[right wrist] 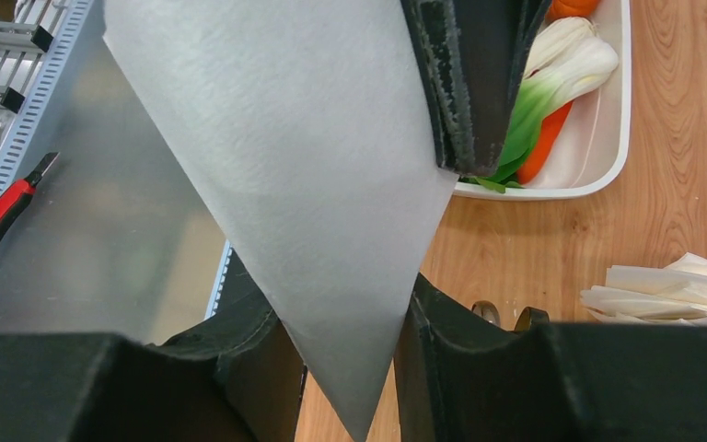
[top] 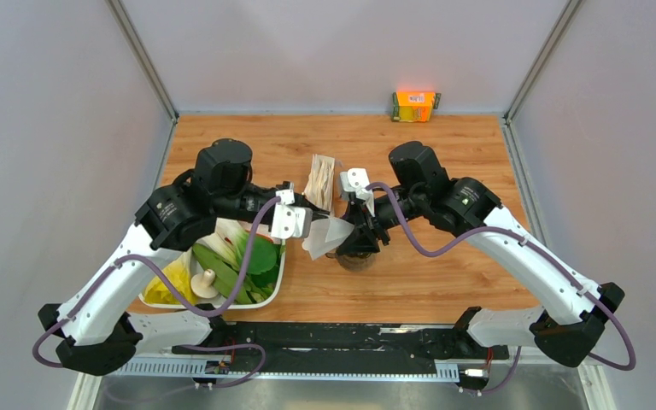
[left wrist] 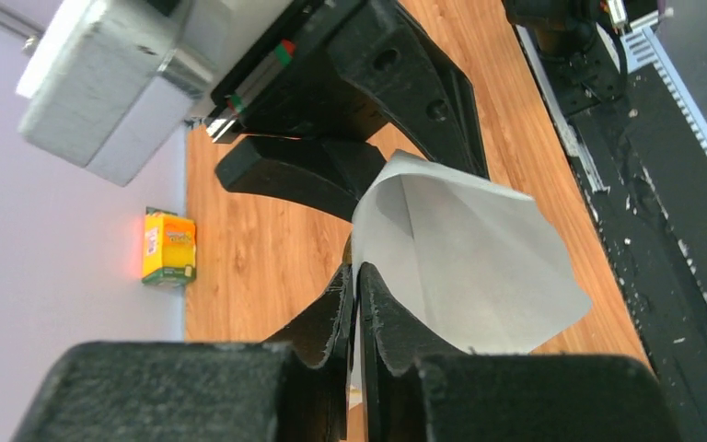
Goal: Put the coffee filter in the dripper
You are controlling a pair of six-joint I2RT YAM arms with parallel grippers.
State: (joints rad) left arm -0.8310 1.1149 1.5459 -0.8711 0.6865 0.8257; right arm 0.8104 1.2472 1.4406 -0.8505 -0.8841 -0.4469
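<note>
One coffee filter, midair: left fingers pinch its rim, right fingers spread astride its rightward-pointing tip, long axis left-right. Only the overhead view shows the dripper beneath the right fingers, on the surface.

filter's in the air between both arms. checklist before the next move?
1. Left tool clamped on coffee filter edge: ok.
2. Right tool gripping the filter: not ok, it is open, one finger on either side of the filter's tip.
3. Filter over the dripper: not ok, it hangs to the left of it in the top view.
4. Dripper upright, mouth free: cannot tell, mostly hidden under the right tool.
5. Filter packet out of the way: ok, it lies farther back on the table.
</note>
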